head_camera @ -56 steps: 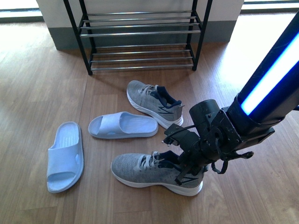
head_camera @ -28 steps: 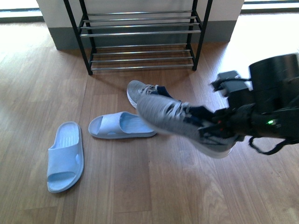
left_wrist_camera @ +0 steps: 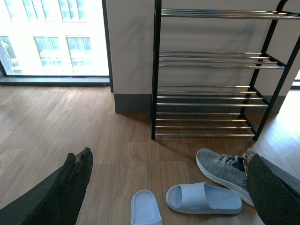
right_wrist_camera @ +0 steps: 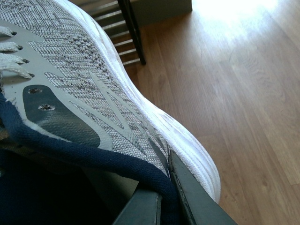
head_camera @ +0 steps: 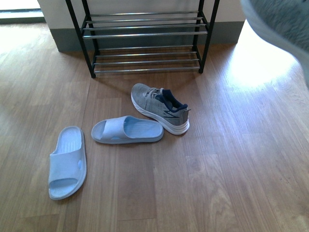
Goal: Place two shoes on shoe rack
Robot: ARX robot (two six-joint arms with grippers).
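Clamping the dark heel collar of one grey sneaker, the right gripper holds the shoe clear of the wooden floor; the front view catches this shoe only as a blurred grey mass in its upper right corner, off to the right of the shoe rack and seemingly not yet over any shelf; the left gripper hangs with its jaws spread wide and nothing between them, facing the rack; the second sneaker lies on the floor in front of the rack's lowest rods, toe toward them; a pale blue slide rests just beside that sneaker, and the other slide lies further left, apart; every chrome rod in view is bare. Judged from this, the job stands at its first stage: one shoe is picked up and in the air, none is on the rack; what appears to remain is carrying the held sneaker to a tier, setting it level across the rods so it cannot slip between them, letting go, then fetching and placing a second shoe.
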